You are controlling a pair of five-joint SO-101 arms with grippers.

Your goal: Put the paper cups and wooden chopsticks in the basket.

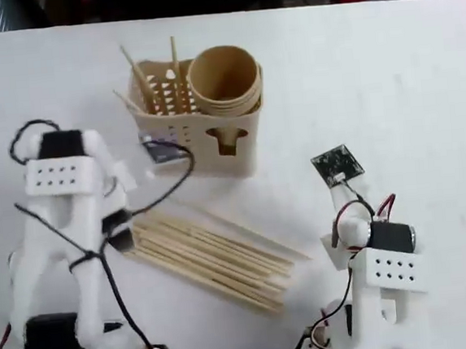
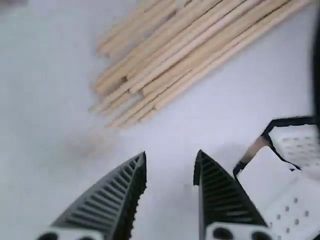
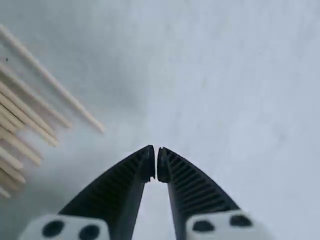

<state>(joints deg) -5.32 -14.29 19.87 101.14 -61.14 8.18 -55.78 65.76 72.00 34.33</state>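
- The left gripper (image 2: pixel 170 154) hangs low over the bare table (image 1: pixel 387 71) with its two dark ribbed fingers (image 2: pixel 125 190) spread apart and nothing between them.
- Just past its tips lie the near ends of the pile of chopsticks (image 2: pixel 190 47) – close, yet not touching the fingers.
- The right gripper (image 3: pixel 155 150) is pressed shut, tip against tip, with nothing caught in it (only white table shows beyond its tips).
- Off to one side of it in the right wrist view are the far ends of the same pile, one long stick (image 3: pixel 50 77) reaching out beyond the others.
- From the high view the pile of chopsticks (image 1: pixel 212 258) lies flat on the table between the two arms, in front of the basket (image 1: pixel 246 132) and apart from it, fanned a little and running slantwise.
- The basket stands upright toward the back of the table, with a dark cable from the left arm crossing its front wall.
- Inside it, on one side, sit the paper cups (image 1: pixel 225 81) – nested together, mouth up.
- Beside the cups in the basket a few chopsticks (image 1: pixel 174 61) stand on end, leaning at different angles above the rim.
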